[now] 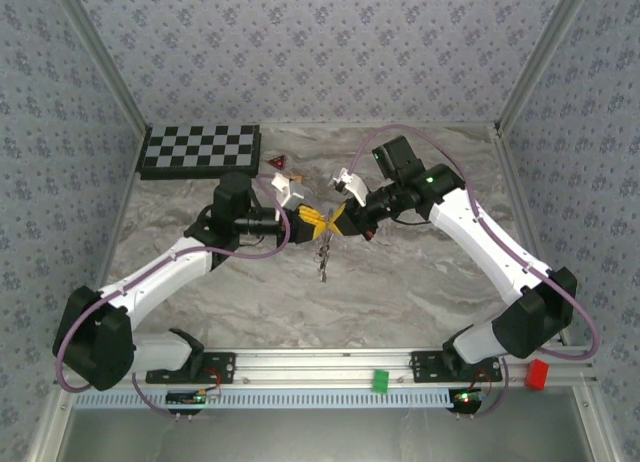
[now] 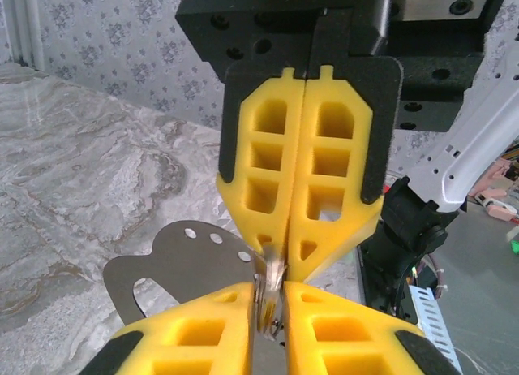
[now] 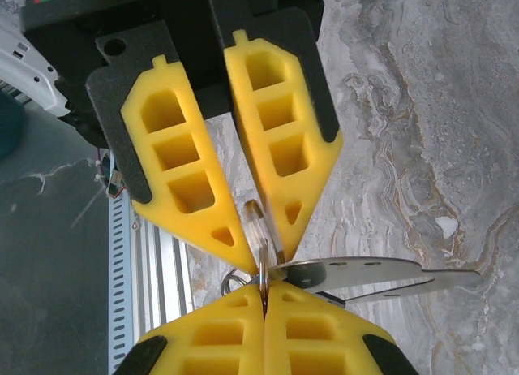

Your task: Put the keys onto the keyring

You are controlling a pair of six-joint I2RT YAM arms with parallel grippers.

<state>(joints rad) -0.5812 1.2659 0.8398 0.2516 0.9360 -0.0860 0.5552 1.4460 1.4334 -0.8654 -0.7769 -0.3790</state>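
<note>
The right gripper [image 3: 263,298] has its jaws pressed fully together, with the edge of the keyring [image 3: 258,225] clamped in the seam between the yellow pads; the left gripper [image 3: 263,247] faces it tip to tip, its fingers converging in a narrow V whose tips are still open around the same ring; a flat silvery plate [image 3: 365,271] with small holes juts sideways from the junction, just beside both sets of tips. For this step, judged as handing the keys from the right gripper to the left: keep the right grip fixed as the anchor; close the left on the ring before the right lets go; avoid pulling the grippers apart, since the thin wire could slip from the soft pads. The keys [image 1: 322,260] hang as a thin dark bunch directly below the meeting point of the two grippers, above the marbled table [image 1: 400,292], near the tips but outside both grips; they are already threaded on the ring, as the bunch hangs from it in mid-air.
</note>
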